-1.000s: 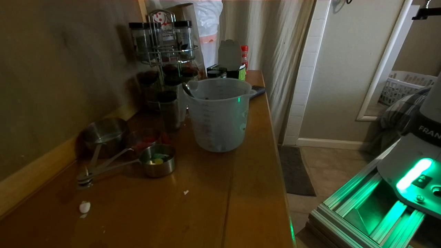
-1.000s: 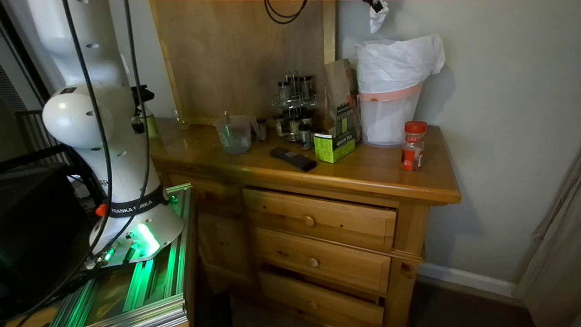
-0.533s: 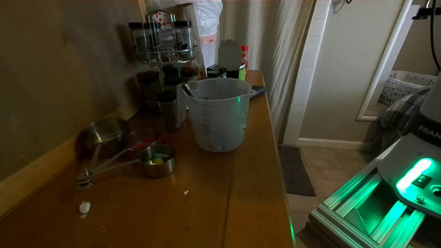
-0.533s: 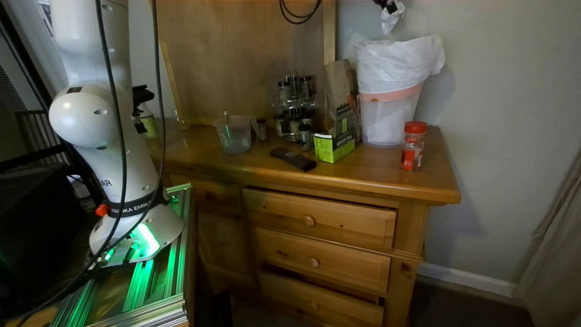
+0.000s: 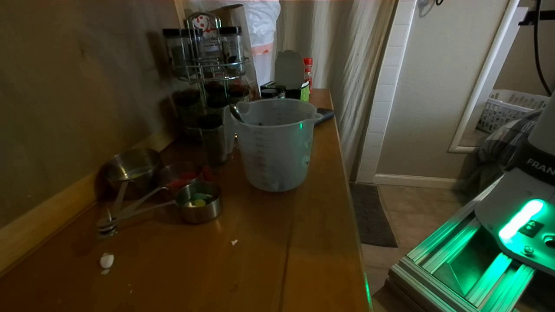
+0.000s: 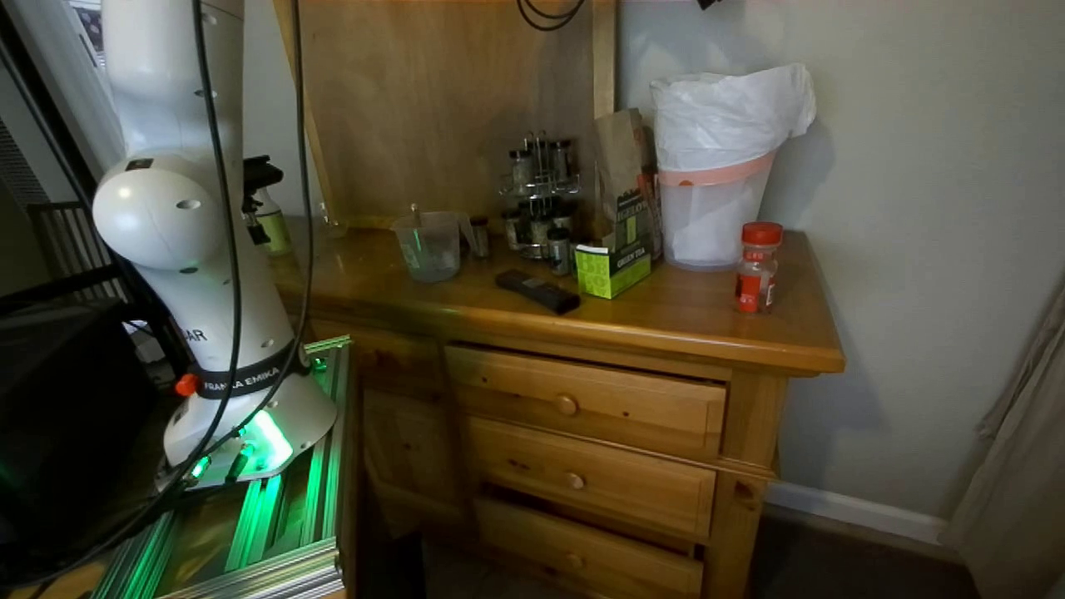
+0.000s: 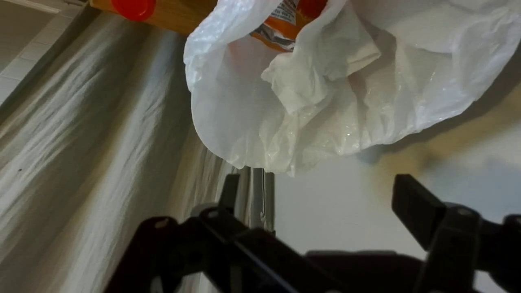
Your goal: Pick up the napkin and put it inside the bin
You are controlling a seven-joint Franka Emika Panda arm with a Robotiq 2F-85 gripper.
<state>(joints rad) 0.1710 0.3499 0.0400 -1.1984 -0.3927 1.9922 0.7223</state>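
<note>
Your black gripper (image 7: 320, 197) is gaping wide, holding nothing; the crumpled white napkin (image 7: 309, 75) is apparently lying inside the translucent plastic bin (image 6: 713, 220). By descending spread-jawed, you would risk snagging its white liner (image 6: 726, 118).

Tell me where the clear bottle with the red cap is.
In an exterior view, the clear red-capped bottle stands near the right end of the brown wooden dresser top, in front and right of the bin lined with a white bag.
</note>
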